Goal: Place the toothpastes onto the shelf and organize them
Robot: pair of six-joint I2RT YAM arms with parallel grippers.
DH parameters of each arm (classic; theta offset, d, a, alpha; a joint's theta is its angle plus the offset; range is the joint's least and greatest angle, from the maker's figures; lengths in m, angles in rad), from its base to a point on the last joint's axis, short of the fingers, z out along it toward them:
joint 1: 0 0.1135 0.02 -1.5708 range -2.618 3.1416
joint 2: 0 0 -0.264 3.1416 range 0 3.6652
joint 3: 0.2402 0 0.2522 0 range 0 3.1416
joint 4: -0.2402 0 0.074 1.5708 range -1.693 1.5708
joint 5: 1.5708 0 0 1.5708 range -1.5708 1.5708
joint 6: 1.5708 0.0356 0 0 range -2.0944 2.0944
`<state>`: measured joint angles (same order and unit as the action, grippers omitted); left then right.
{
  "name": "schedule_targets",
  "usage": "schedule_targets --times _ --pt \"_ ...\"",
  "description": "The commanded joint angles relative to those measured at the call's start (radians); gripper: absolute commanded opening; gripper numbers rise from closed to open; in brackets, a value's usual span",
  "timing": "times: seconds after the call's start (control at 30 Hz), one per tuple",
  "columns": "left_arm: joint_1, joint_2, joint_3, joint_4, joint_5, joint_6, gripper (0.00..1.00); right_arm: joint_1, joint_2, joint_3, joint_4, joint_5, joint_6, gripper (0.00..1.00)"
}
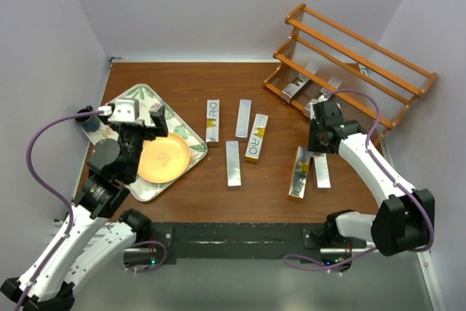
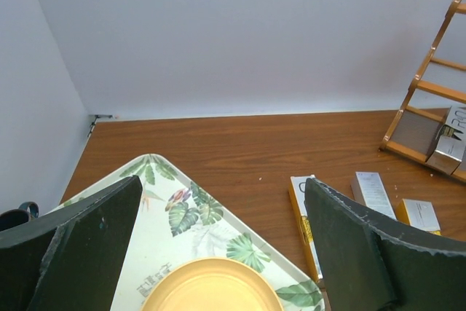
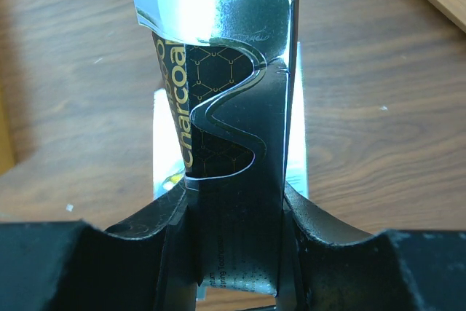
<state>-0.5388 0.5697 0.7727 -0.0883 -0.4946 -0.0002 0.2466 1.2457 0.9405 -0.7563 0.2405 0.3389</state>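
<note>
Seen from above, glossy silver toothpaste cartons [image 1: 233, 163] lie scattered on the wood-grain table [image 1: 182, 78], others propped on the slatted orange shelf [image 1: 364, 41]. The left wrist view shows the left gripper [image 2: 222, 183] spread wide over a leaf-print tray [image 2: 189, 216] and a round yellow plate [image 2: 211, 285]. The right wrist view shows the right gripper [image 3: 233, 202] pinching a shiny black-and-silver charcoal carton [image 3: 226, 107].

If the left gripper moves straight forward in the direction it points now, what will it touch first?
Most likely the pale wall, beyond the yellow plate; the open left gripper points roughly level toward it. Depth is unclear.
</note>
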Motion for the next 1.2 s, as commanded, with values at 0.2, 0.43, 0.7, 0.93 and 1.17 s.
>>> schedule_targets --times 0.2,0.43,0.7,0.93,1.17 --pt "-0.018 -0.077 -0.041 0.073 -0.009 -0.011 1.0 -0.141 0.083 0.023 0.095 0.069 0.121 0.18" --pt "-0.044 -0.096 -0.052 0.107 -0.032 -0.004 1.0 -0.196 0.112 0.02 0.181 0.12 0.21 0.2" --pt "-0.049 -0.099 -0.058 0.111 -0.036 -0.004 1.0 -0.227 0.159 0.037 0.261 0.193 0.276 0.25" --pt "-0.052 -0.099 -0.062 0.114 -0.036 -0.004 1.0 -0.245 0.184 0.034 0.333 0.244 0.285 0.31" --pt "-0.053 -0.099 -0.066 0.114 -0.038 0.022 1.0 -0.3 0.253 0.073 0.354 0.233 0.269 0.4"
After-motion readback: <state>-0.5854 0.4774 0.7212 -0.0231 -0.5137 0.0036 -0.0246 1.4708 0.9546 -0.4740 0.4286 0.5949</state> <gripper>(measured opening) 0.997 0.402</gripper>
